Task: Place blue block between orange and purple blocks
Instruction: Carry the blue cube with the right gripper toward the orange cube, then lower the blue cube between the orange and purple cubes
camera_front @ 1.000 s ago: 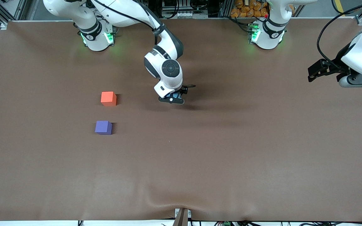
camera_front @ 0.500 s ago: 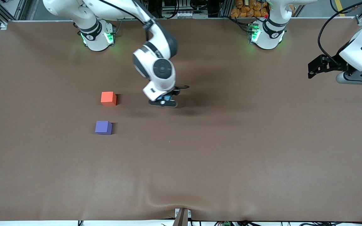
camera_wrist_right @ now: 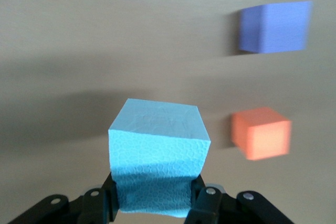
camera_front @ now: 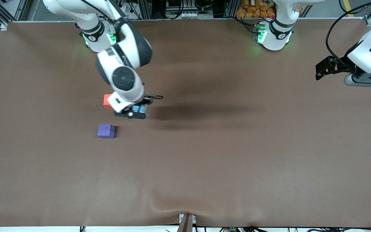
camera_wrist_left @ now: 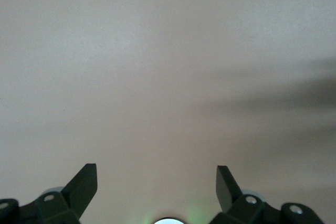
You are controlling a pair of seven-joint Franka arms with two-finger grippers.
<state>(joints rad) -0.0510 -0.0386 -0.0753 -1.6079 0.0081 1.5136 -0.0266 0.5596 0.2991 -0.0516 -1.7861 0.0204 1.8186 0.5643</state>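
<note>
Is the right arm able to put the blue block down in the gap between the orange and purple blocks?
Probably yes. The right gripper holds the blue block just beside the orange block and purple block, and nothing sits in the gap.

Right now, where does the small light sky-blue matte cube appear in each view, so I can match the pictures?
Front view: the small light sky-blue matte cube is held in the right gripper, up in the air beside the bright orange-red matte cube.
Left wrist view: not in it; only bare table.
Right wrist view: it fills the lower centre, between the fingers.
Shared landmark: the violet-purple matte cube.
</note>
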